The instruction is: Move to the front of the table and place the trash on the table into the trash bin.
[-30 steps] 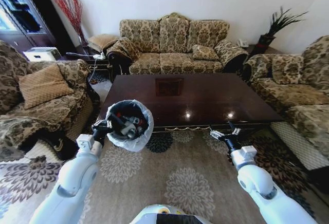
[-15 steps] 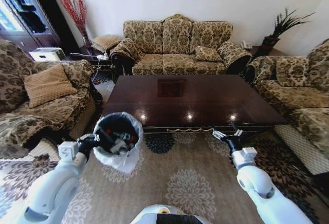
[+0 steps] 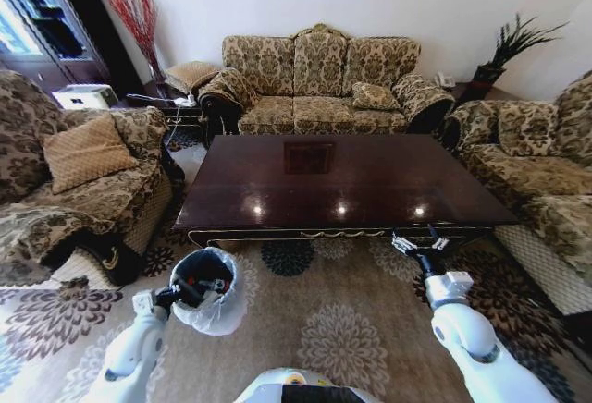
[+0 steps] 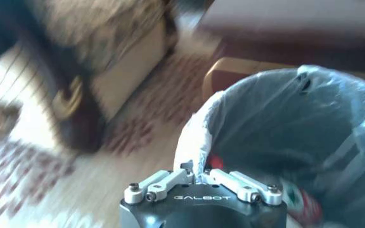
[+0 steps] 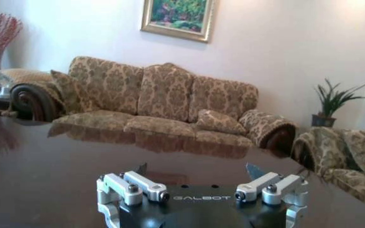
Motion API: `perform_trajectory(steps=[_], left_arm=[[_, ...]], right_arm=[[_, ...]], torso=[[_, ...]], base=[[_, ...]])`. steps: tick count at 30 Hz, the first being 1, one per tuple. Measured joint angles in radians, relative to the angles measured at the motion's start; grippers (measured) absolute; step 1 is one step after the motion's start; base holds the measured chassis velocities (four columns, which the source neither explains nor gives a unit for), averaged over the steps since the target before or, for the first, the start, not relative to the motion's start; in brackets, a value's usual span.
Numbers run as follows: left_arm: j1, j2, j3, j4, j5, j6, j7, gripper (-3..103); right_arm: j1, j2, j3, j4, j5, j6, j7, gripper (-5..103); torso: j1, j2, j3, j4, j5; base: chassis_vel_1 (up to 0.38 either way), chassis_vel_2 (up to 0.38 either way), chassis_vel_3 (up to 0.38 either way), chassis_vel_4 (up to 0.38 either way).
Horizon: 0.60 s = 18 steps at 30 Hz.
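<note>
1. White plastic lining folds over the rim of the trash bin [image 3: 205,285], which sits low over the patterned carpet [image 3: 342,320] at the robot's left, just in front of the table's near left corner.
2. Pinching that rim is the left gripper [image 3: 169,296], its fingers drawn together on the bag's edge; the left wrist view shows the two fingers [image 4: 194,176] meeting on the white fold of the bin [image 4: 296,142].
3. Inside the bin lies the trash [image 3: 209,286], a jumble of white scraps with a patch of red; single pieces are hard to tell apart, and in the wrist view only a red and green bit [image 4: 292,197] peeks past the gripper body.
4. On the robot's right, the right gripper [image 3: 421,242] hangs at the table's near edge with its fingers spread wide and nothing between them; the right wrist view shows the same gap [image 5: 198,176].
5. Beyond lies the table [image 3: 342,181], its glossy dark top showing only reflections.
6. Farthest off stands a patterned sofa [image 3: 319,84] against the wall, with armchairs cut off at both sides.
</note>
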Motion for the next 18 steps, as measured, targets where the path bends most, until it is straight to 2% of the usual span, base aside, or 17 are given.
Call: perform_trajectory(steps=[1,2,4,5,8,15,18], left_arm=[[0.0,0.0,0.0,0.0,0.0,0.0,0.0,1],[-0.03,-0.003,0.003,0.074,0.001,-0.025,0.0,1],[-0.085,-0.011,0.016,0.209,0.016,-0.082,0.002,1],[-0.085,-0.011,0.016,0.209,0.016,-0.082,0.002,1],[-0.138,-0.017,0.027,0.337,0.054,-0.135,0.036,1],[-0.195,-0.035,0.034,0.467,0.084,-0.164,0.064,1],[-0.22,-0.044,0.037,0.531,0.093,-0.195,0.067,1]], right_arm=[[0.0,0.0,0.0,0.0,0.0,0.0,0.0,100],[-0.006,-0.005,0.002,-0.006,0.002,0.011,-0.005,100],[-0.023,-0.008,0.016,-0.014,0.003,0.028,-0.009,100],[-0.023,-0.008,0.016,-0.014,0.003,0.028,-0.009,100],[-0.041,-0.01,0.038,-0.02,0.007,0.042,-0.01,100],[-0.049,-0.009,0.049,-0.022,0.009,0.051,-0.009,100],[-0.049,-0.006,0.049,-0.022,0.008,0.052,-0.007,100]], torso=[[0.0,0.0,0.0,0.0,0.0],[0.0,0.0,0.0,0.0004,-0.0001],[0.0,0.0,0.0,-0.0003,0.0001],[0.0,0.0,0.0,-0.0003,0.0001],[0.0,0.0,0.0,-0.0014,0.0002],[0.0,0.0,0.0,-0.0009,0.0003],[0.0,0.0,0.0,-0.0006,-0.0001]], base=[[0.0,0.0,0.0,0.0],[0.0,0.0,0.0,0.0],[0.0,0.0,0.0,0.0],[0.0,0.0,0.0,0.0],[0.0,0.0,0.0,0.0],[0.0,0.0,0.0,0.0],[0.0,0.0,0.0,0.0]])
